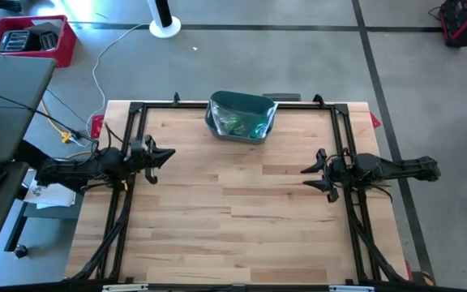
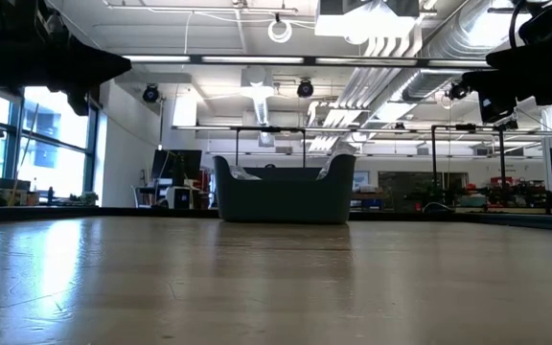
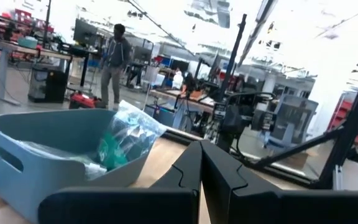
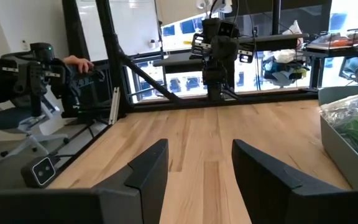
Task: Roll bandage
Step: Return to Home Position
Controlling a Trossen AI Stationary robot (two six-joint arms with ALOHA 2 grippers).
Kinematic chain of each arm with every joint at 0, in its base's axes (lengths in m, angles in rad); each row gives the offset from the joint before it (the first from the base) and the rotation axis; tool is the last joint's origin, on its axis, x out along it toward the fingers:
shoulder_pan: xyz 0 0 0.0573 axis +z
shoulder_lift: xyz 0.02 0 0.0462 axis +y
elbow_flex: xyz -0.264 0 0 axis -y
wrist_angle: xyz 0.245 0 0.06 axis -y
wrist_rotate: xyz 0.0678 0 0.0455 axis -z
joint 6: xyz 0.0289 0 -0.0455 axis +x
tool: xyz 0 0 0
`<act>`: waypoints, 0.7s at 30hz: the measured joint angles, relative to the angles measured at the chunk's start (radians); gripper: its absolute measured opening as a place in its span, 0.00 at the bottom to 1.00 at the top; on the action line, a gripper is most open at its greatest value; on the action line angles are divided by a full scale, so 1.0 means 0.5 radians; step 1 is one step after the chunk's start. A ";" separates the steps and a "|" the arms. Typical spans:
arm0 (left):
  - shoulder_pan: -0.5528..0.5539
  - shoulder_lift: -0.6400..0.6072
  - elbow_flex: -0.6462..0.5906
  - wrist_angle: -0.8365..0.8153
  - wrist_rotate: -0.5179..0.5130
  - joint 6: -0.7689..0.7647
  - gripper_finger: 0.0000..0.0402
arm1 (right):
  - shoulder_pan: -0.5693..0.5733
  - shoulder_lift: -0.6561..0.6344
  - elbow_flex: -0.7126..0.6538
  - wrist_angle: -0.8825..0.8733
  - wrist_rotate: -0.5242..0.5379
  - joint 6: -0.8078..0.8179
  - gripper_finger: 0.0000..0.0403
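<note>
**Both tools off the wood, bag in the bin**

Looking straight down on the table [image 1: 242, 219], I have the blue bin [image 1: 235, 139] at 12 o'clock, close to the far edge. The transparent zip bag [image 1: 242, 122] lies inside it. Green contents show through the plastic, and the crumpled top of the bag rises above the rim. I cannot make out a bandage through the plastic.

My left tool [image 1: 164, 154] hangs at 9 o'clock, pointing in toward the middle of the table. Its wrist camera shows the two fingers pressed together, gripping nothing, with the bin near on one side.

My right tool [image 1: 314, 174] hangs at 3 o'clock, facing the left one across the bare wood and well apart from the bin. Its fingers stand spread, with table planks showing through the gap, and it holds nothing.

From table height, both arms sit high at the upper corners, off the surface.
</note>
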 joint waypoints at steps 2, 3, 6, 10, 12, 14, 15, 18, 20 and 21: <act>0.017 0.000 0.001 -0.022 -0.002 0.002 0.00 | 0.000 0.002 0.000 0.000 0.000 0.000 0.42; 0.025 0.000 0.000 -0.036 -0.002 0.001 0.00 | 0.000 0.008 0.000 0.000 0.000 0.000 0.42; 0.053 0.000 0.000 -0.032 -0.001 0.002 0.00 | 0.000 0.012 0.000 -0.001 0.000 0.000 0.42; 0.079 0.000 0.001 -0.030 -0.003 0.002 0.00 | 0.000 0.013 0.000 -0.001 0.000 0.000 0.42; 0.087 0.000 0.000 -0.044 -0.003 0.001 0.00 | 0.000 0.013 0.000 -0.001 0.000 0.000 0.42; 0.090 0.000 0.001 -0.045 -0.003 0.002 0.00 | 0.000 0.013 0.000 -0.001 0.000 0.000 0.42; 0.093 0.000 0.000 -0.044 -0.003 0.002 0.00 | 0.000 0.013 0.000 -0.001 0.000 0.000 0.42; 0.115 0.000 0.001 -0.046 -0.002 0.002 0.00 | 0.000 0.013 0.000 -0.002 0.000 0.000 0.42; 0.139 0.000 0.001 -0.045 -0.005 0.001 0.00 | 0.000 0.013 0.000 -0.002 0.000 0.000 0.42; 0.148 0.000 0.000 -0.045 -0.005 0.001 0.00 | 0.000 0.013 0.000 -0.002 0.000 0.000 0.42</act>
